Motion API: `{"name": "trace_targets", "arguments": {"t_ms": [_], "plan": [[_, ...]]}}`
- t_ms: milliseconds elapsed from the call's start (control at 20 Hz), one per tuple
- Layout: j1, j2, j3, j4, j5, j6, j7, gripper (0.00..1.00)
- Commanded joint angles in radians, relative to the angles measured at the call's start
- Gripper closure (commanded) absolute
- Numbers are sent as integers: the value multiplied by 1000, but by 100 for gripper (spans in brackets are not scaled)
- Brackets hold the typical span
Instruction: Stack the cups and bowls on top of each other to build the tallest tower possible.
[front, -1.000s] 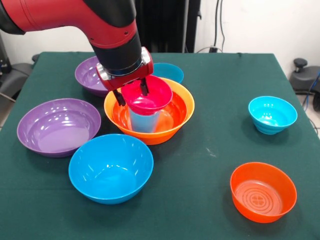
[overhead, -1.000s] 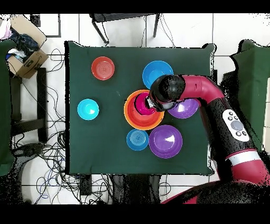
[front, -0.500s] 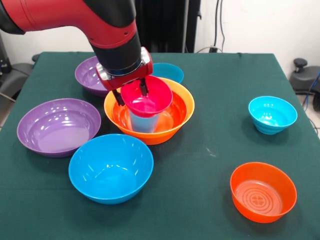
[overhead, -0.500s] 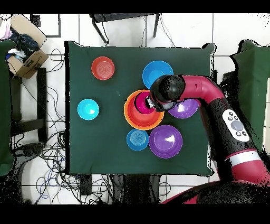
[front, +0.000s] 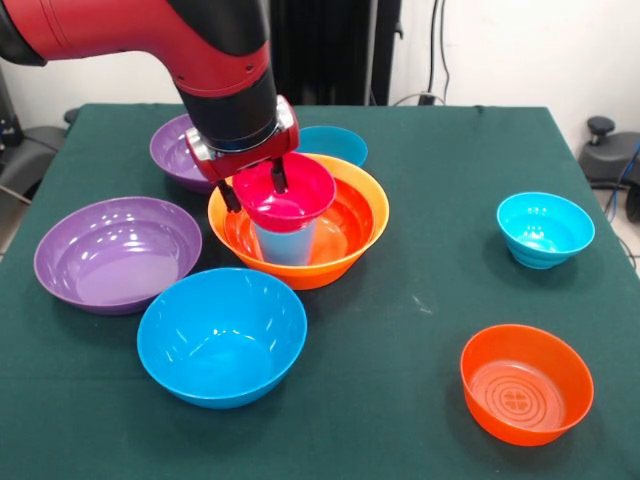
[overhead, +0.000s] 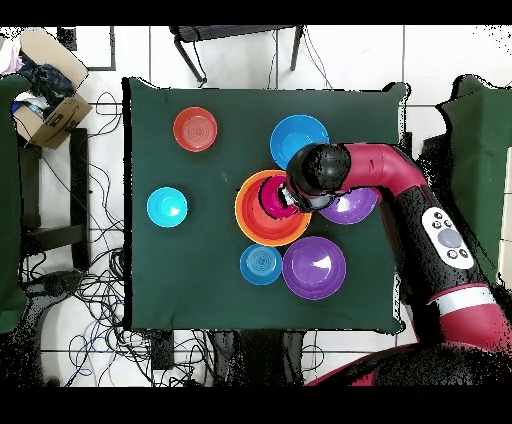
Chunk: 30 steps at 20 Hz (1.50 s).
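Observation:
My gripper is open around the back-left rim of the magenta bowl, one finger outside the rim and one inside. This bowl rests slightly tilted on the light blue cup, which stands in the large orange bowl, the tower's base. From overhead, the magenta bowl shows inside the orange bowl, and the arm's head hides the fingers. On the cloth lie the other bowls: blue, large purple, a second purple, cyan, red-orange.
A small blue bowl sits just behind the orange one. The overhead view shows a cardboard box beside the table and cables on the floor around it. The red arm reaches in over the second purple bowl.
The gripper has shifted slightly to the left in the front view, moving the magenta bowl with it over the cup. The other bowls have not moved.

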<state>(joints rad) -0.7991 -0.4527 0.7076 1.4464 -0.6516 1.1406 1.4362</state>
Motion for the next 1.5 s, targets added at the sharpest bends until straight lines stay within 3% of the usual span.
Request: {"name": "trace_targets", "arguments": {"t_ms": [50, 600, 1500], "plan": [[28, -22, -41, 1, -105, 18, -232, 0], [26, -27, -38, 2, -115, 33, -228, 0], [12, -74, -4, 27, -53, 87, -250, 0]]}}
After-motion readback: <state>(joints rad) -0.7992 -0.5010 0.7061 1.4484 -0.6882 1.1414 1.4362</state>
